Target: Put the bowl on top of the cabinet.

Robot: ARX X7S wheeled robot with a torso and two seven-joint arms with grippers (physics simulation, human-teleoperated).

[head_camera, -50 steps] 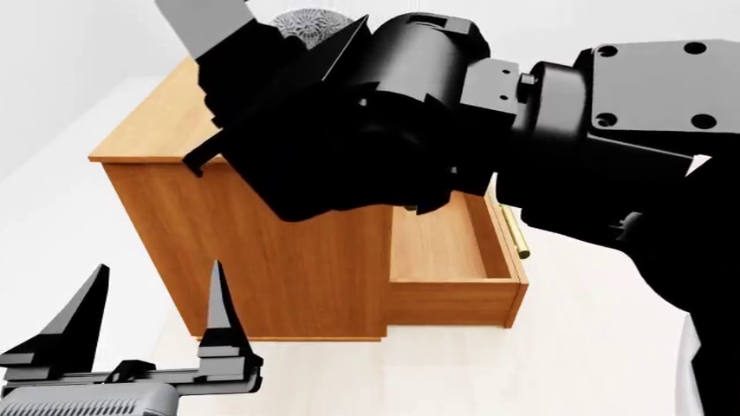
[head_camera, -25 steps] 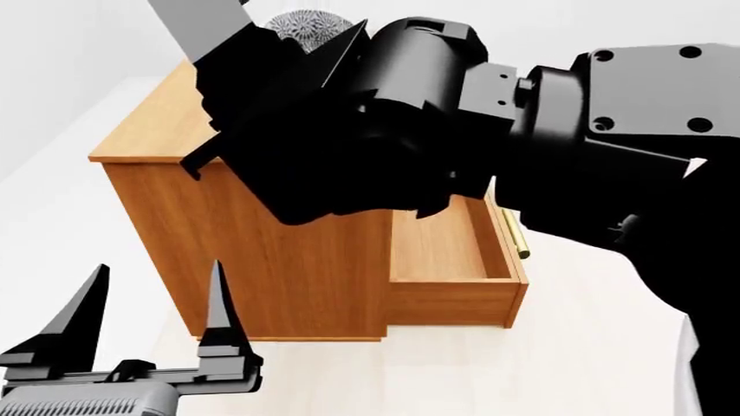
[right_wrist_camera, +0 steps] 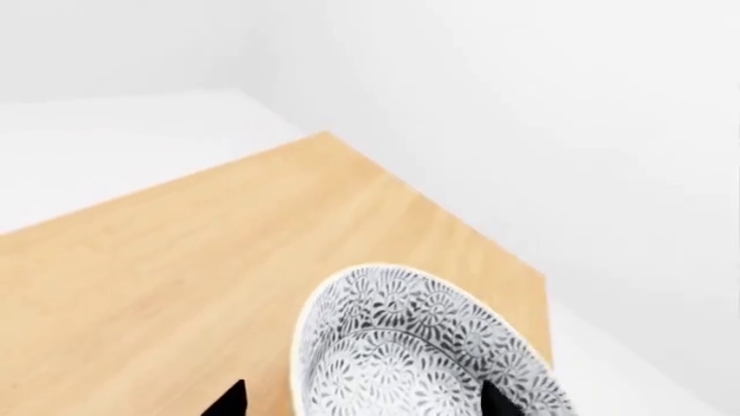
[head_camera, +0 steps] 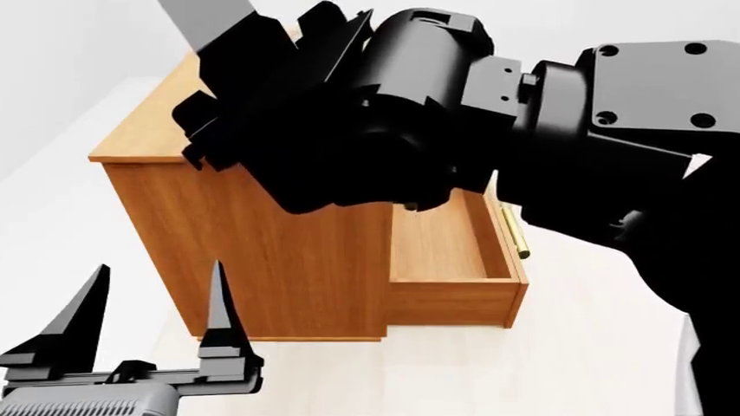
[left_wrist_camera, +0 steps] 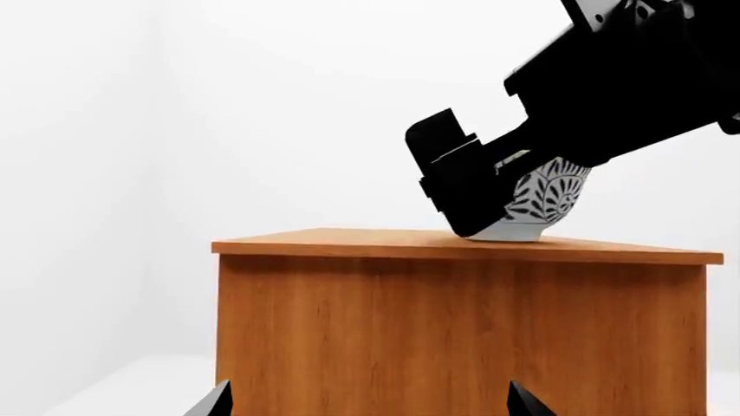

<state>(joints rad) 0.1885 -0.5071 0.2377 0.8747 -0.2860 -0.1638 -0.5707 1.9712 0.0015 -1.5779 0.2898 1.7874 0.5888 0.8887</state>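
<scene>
Bowl (left_wrist_camera: 543,204) (tilted) in right end effector (left_wrist_camera: 486,195)

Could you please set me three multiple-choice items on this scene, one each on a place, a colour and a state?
1. Where is the bowl?
A. Inside the open drawer
B. At the top of the cabinet, held tilted by the right gripper
C. On the floor beside the cabinet

2. What colour is the bar handle on the open drawer?
A. Brass
B. Black
C. White

3. How is the left gripper?
A. Shut on the bowl
B. Shut on the handle
C. Open and holding nothing

Answers:
1. B: the left wrist view shows its foot at the flat wooden top, with the black gripper around its side.
2. A: the head view shows a yellow metallic bar along the drawer front.
3. C: the head view shows its two fingers spread apart, low in front of the cabinet, with nothing between them.
</scene>
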